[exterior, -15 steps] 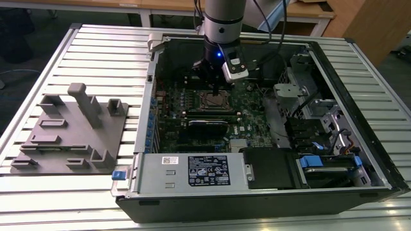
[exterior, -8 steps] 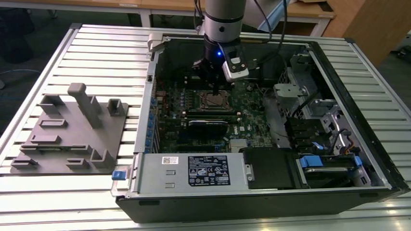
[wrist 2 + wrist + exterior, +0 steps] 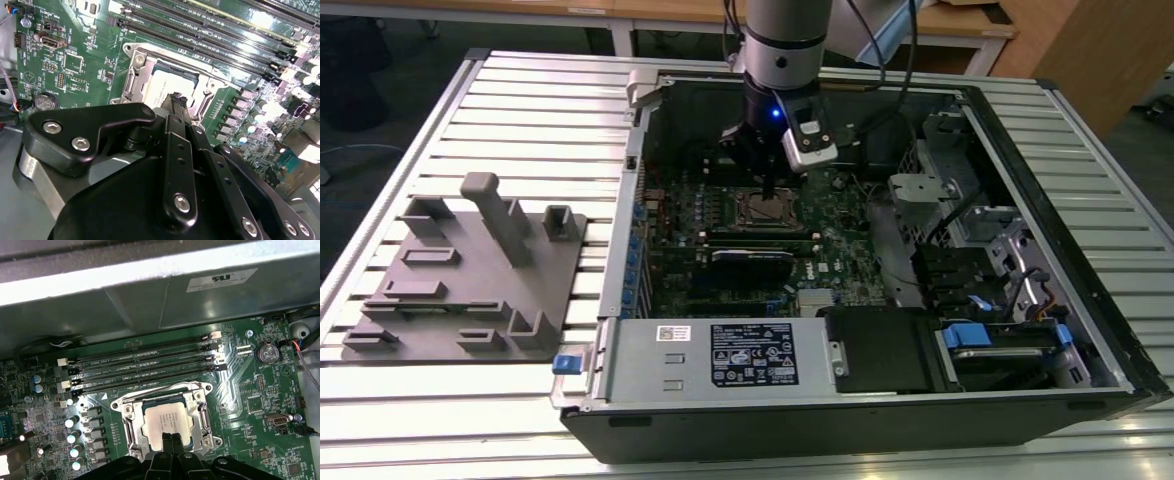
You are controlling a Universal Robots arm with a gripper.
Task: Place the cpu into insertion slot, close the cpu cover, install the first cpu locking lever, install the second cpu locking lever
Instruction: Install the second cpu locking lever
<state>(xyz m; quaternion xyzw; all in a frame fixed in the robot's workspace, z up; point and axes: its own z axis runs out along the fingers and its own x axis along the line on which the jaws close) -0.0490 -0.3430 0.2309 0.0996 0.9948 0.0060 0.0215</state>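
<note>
The claw (image 3: 176, 100) stands directly over the cpu (image 3: 167, 424), its two fingers pressed together with nothing held between them; the tips are at or just above the chip's metal top, and contact cannot be confirmed. The cpu lies seated in the insertion slot (image 3: 165, 422) on the green motherboard (image 3: 834, 225). The cpu cover (image 3: 198, 394) appears to lie down around the chip, framing it. The step in hand is judged to be closing the cover or locking it. The levers are not clearly distinguishable. Beyond the socket run the memory slots (image 3: 145, 365), then the case wall (image 3: 150, 305).
</note>
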